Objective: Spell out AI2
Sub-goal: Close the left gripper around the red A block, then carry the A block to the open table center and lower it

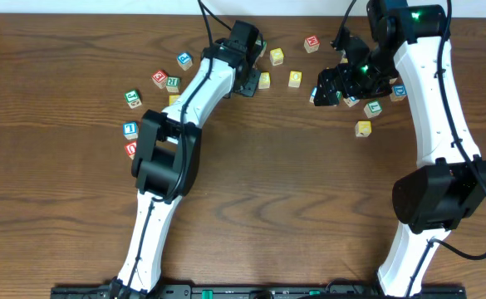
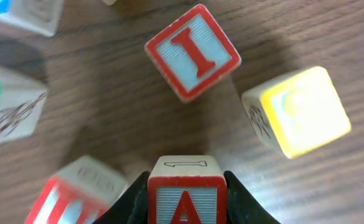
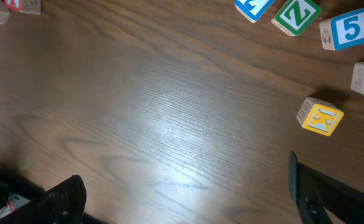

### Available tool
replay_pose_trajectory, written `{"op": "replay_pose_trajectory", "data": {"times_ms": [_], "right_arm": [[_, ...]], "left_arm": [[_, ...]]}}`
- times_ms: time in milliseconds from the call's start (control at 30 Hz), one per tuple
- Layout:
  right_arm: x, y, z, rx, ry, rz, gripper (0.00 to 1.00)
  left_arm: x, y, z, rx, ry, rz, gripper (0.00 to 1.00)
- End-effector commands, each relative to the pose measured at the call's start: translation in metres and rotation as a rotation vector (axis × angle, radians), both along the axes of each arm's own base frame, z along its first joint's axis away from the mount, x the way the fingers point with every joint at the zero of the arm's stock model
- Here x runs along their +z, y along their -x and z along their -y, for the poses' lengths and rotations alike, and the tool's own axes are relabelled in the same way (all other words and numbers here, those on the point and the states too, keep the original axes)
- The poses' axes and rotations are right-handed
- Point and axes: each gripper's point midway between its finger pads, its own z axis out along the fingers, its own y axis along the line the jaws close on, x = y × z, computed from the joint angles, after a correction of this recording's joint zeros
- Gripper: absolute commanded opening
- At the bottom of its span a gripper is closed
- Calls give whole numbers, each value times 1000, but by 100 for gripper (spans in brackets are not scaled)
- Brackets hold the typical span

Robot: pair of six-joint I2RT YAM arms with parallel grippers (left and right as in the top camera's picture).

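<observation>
Red-framed A (image 2: pixel 185 202) sits clamped in the left claw (image 2: pixel 186 186). One red-framed I (image 2: pixel 193 53) lies on the bench (image 2: pixel 107 112) just ahead, beside one yellow block (image 2: pixel 297 112). The right claw (image 3: pixel 182 186) gapes wide. I cannot make out the 2.

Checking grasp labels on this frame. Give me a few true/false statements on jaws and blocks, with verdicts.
1. The left jaws grip the A block. True.
2. The I block sits stacked on the A block. False: it lies on the table, apart from the A block.
3. The right jaws hold a block. False: they are open and empty; the yellow block lies on the table beyond them.
4. A blue-framed 5 block shows in the right wrist view. True.
</observation>
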Motion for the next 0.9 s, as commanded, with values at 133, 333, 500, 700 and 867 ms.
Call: {"op": "replay_pose_trajectory", "data": {"times_ms": [133,333,500,700,867], "right_arm": [[5,-3,5,-11,45,25,99],[4,-4,8,-14,61,28,99],[4,-6,8,-16,60,37,99],[4,-7,8,-16,59,41,99],[4,-7,8,-16,60,42,99]], "left_arm": [[84,16,-8,138,89,33,25],[107,59,-23,189,58,-77,25],[97,102,-34,215,-19,-239,25],[74,152,-31,201,-116,-402,25],[43,177,-27,214,-163,-472,25]]}}
